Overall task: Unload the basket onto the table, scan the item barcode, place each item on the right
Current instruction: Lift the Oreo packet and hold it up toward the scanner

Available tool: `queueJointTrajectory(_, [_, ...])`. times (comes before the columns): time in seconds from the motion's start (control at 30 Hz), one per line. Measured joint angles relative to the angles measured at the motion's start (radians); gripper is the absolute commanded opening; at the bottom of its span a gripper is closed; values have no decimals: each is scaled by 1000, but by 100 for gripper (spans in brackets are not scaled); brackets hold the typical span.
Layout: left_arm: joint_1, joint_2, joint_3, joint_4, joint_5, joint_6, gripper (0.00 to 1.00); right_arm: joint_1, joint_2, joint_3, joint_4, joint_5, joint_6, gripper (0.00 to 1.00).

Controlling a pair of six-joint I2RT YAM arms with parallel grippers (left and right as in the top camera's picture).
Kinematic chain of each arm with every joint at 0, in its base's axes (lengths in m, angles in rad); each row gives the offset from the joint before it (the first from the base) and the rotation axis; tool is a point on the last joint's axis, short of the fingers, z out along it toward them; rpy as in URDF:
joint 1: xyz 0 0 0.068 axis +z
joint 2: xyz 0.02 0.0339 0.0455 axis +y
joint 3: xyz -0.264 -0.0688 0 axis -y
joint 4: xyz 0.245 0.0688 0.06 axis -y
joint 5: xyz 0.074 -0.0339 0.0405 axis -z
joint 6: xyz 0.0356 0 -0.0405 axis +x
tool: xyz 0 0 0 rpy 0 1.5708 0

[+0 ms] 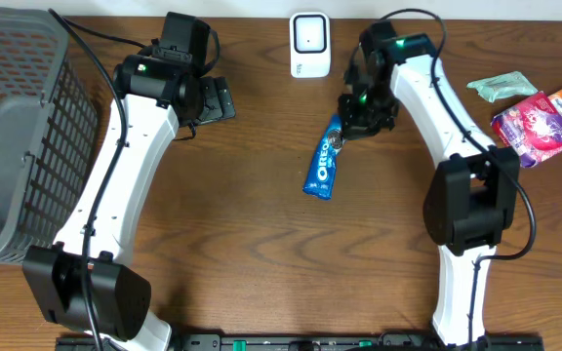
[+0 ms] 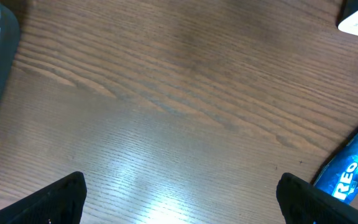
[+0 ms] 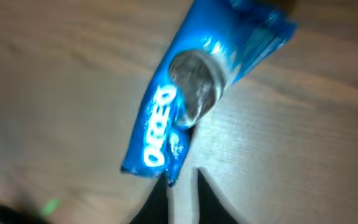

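Item under task: the Oreo pack lies flat on the table just right of frame centre in the overhead view. Its long axis runs from lower left to upper right. The scanner, a small white unit, stands at top centre, well apart from the pack.

Tool state: the right gripper sits at the upper end of the pack with its fingers slightly apart. In the right wrist view the fingertips meet a corner of the wrapper, but it cannot be told whether the seam is nipped. This placement probably serves to take the pack by one end, leaving its faces clear for the scanner.

The left gripper is spread wide over bare wood at upper left and holds nothing, apparently on standby.

Markings: "OREO" in white letters on blue, beside a biscuit picture. No barcode shows in any view, so it probably lies on the underside. Any writing on the scanner is too small to read.

Other items: a grey basket at far left and loose snack packets at upper right.
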Motion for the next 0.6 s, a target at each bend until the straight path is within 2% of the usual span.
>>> queueJointTrajectory(0.17, [0,0,0,0,0,0,98,60,0,0,-34,21,-23,1])
queueJointTrajectory(0.37, [0,0,0,0,0,0,98,159,0,-14,-64,162,30,1])
queueJointTrajectory(0.6, [0,0,0,0,0,0,98,243,0,-176,112,235,94,1])
